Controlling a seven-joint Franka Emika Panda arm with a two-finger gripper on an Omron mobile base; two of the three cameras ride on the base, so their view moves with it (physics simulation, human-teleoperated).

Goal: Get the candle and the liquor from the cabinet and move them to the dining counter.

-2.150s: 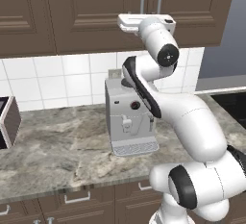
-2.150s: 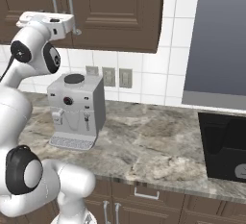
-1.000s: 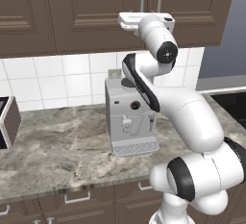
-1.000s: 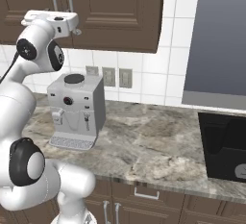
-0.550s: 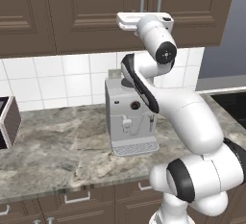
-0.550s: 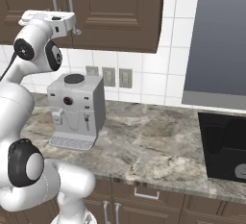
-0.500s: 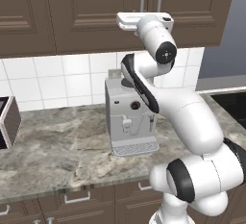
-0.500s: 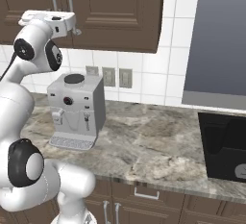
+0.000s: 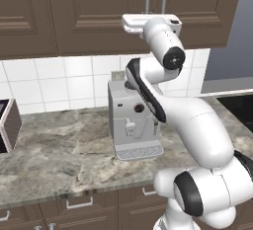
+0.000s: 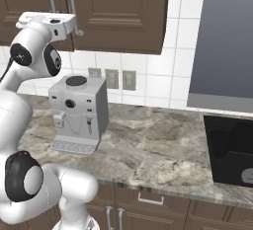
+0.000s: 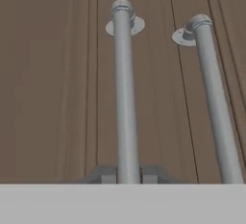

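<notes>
The dark brown cabinet (image 9: 94, 12) (image 10: 118, 12) (image 11: 48, 83) hangs over the worktop with the left door just starting to open and the right one closed. Two long silver bar handles (image 11: 124, 93) run side by side down the doors. My gripper (image 9: 147, 17) (image 10: 51, 16) (image 11: 127, 175) is pressed up to the cabinet front. Its fingertips (image 11: 104, 175) sit tight on either side of the left-hand bar, so it is shut on that handle. The other handle (image 11: 214, 98) stands free beside it. The candle and the liquor are hidden behind the doors. The dining counter is out of view.
A grey coffee machine (image 9: 134, 120) (image 10: 76, 113) stands on the tile-backed marble worktop (image 9: 59, 150) (image 10: 148, 145), right below my hand. A black cooktop (image 10: 230, 150) lies at the right. A dark appliance (image 9: 7, 125) sits at the left edge.
My hand has stayed at the cabinet handle. The arm's lower links have shifted a little. The left door has moved slightly outward.
</notes>
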